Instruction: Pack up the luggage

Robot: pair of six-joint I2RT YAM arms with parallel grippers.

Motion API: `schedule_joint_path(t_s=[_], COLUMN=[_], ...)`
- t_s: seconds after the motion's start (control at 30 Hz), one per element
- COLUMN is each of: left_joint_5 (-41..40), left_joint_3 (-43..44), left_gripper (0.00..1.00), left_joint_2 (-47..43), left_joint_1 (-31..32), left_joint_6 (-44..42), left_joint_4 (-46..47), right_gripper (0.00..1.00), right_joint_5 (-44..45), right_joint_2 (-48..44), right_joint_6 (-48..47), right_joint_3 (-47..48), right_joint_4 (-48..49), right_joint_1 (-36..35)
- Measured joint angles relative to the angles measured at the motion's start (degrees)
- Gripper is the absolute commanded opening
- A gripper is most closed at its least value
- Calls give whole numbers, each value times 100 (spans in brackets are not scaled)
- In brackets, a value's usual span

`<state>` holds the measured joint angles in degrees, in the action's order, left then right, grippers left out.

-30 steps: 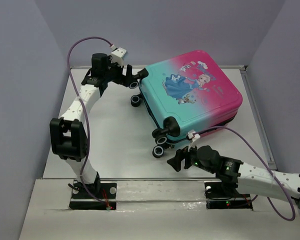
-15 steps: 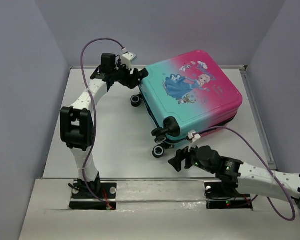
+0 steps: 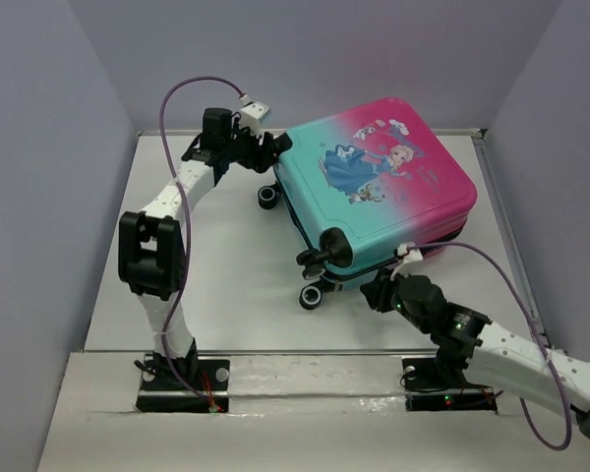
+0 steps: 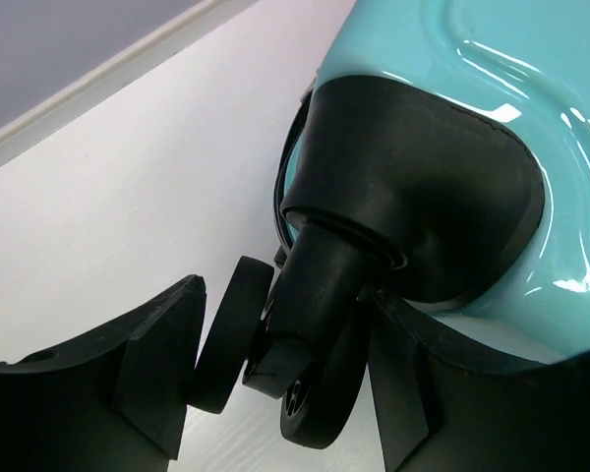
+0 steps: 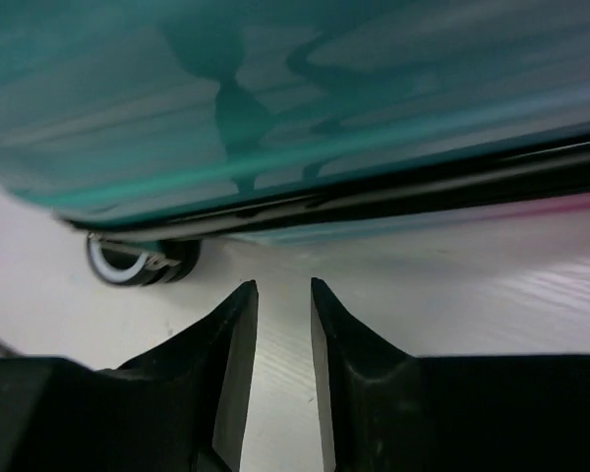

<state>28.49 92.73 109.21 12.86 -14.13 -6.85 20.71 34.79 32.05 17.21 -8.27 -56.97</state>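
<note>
White arm links [image 3: 169,202], black joints [image 3: 149,258], purple cables [image 3: 506,280], black claws [image 3: 277,147]

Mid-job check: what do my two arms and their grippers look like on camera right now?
The left arm and right arm both have white links joined by bulky black joints. A purple cable loops to a small white module at each wrist. The left gripper and right gripper are black, with tapered fingers.

The luggage [image 3: 379,192] is lying flat on the white table [image 3: 216,275] with its printed shell facing up and its black wheels [image 3: 315,293] pointing left. The left gripper [image 3: 277,147] is reaching the far wheel corner. The right gripper [image 3: 372,292] is sitting just beside the near edge.
</note>
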Motion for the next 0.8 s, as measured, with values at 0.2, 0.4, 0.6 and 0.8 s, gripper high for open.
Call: schedule_joint_path(t_s=[0.2,0.4,0.6,0.8], left_joint_5=[-564,-1316,-2341,-2979], left_joint_3=[-992,-1888,-2837,-3759], left_gripper=[6,6,6,20], left_joint_2=[-481,-1215,-2481,-3871], left_joint_1=[17,-61,-269,-365], left_joint_6=[634,1335,2026,2374], left_joint_4=[964,1220,638,87], right_gripper=[24,23,23,24], right_joint_5=[-39,-573,-1217,-1930], right_joint_2=[407,2009,3506,4155], right_joint_6=[-48,-291,-605,-988], right_joint_3=[162,525,1143,1694], right_joint_4=[61,916,1773,2114], right_joint_1=[1193,1926,2243,2369])
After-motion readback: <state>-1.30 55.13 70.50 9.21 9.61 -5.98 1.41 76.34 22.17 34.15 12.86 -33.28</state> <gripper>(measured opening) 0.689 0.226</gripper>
